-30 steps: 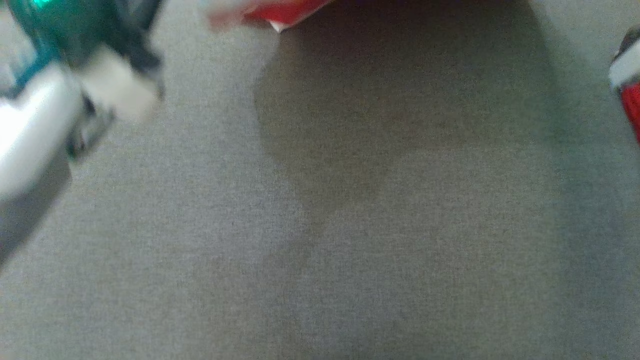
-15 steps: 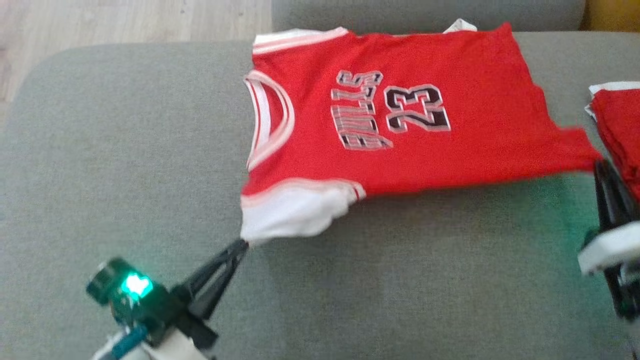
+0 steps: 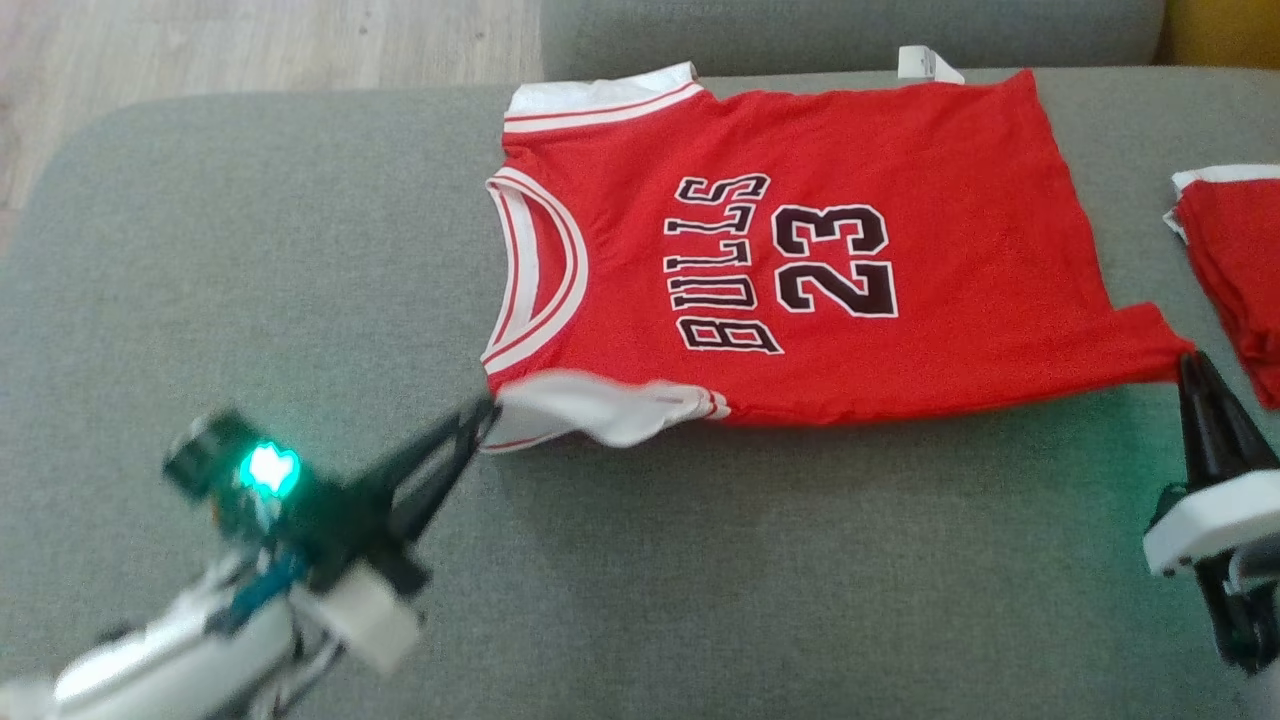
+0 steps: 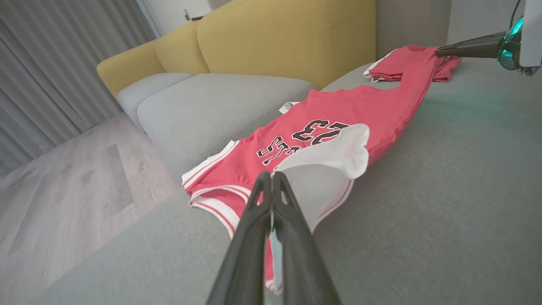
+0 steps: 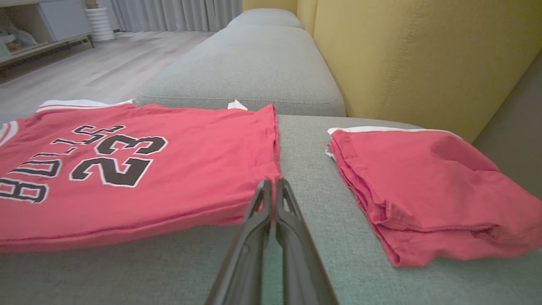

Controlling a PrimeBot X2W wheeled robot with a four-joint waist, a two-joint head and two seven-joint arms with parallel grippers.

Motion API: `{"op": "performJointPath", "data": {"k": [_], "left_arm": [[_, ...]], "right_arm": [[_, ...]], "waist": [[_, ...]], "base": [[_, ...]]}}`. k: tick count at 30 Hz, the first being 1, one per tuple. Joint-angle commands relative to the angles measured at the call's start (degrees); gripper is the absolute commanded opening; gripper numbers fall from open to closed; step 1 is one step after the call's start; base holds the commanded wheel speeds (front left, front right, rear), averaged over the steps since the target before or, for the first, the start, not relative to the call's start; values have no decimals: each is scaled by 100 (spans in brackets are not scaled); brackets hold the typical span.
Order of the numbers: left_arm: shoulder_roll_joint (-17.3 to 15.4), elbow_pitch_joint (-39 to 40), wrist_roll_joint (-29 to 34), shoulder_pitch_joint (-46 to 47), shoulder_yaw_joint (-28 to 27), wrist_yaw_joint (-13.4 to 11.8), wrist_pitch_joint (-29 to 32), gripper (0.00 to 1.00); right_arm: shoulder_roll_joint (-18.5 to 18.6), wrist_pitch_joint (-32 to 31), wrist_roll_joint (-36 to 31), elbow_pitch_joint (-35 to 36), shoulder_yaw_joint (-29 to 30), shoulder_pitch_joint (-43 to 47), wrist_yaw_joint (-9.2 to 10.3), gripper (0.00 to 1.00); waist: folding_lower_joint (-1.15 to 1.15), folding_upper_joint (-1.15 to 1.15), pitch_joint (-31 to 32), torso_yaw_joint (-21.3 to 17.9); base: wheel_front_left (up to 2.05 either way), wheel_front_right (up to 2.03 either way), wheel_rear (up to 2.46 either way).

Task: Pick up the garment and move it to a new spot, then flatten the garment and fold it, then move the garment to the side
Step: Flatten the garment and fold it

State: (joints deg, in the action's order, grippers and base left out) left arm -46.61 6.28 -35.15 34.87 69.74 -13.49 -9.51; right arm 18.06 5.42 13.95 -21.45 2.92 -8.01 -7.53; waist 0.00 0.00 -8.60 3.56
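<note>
While jersey [image 3: 800, 250] stretches between them, left claw [image 3: 485, 410] pinches shoulder, right claw [image 3: 1188, 362] pinches hem.

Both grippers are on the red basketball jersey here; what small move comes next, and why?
Probably draw the left gripper outward and down: both it and the right gripper pinch near corners of the red Bulls jersey, yet the shoulder flap is turned over, white side showing.
</note>
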Motion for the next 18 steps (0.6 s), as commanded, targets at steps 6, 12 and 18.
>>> {"op": "performJointPath", "data": {"k": [6, 12, 18], "left_arm": [[360, -952, 197, 1413, -490, 704, 42, 0], [667, -1842, 364, 2187, -601, 1072, -65, 0], [1122, -2884, 643, 2927, -638, 1284, -257, 0]], "right_arm": [[88, -141, -125, -125, -169, -907, 4, 0], [115, -189, -92, -469, -350, -1575, 4, 0], [218, -156, -88, -1018, -566, -2293, 4, 0]], "waist": [[0, 0, -306, -146], [0, 0, -589, -222], [0, 0, -903, -207]], "base": [[0, 0, 0], [0, 0, 0], [0, 0, 0]]}}
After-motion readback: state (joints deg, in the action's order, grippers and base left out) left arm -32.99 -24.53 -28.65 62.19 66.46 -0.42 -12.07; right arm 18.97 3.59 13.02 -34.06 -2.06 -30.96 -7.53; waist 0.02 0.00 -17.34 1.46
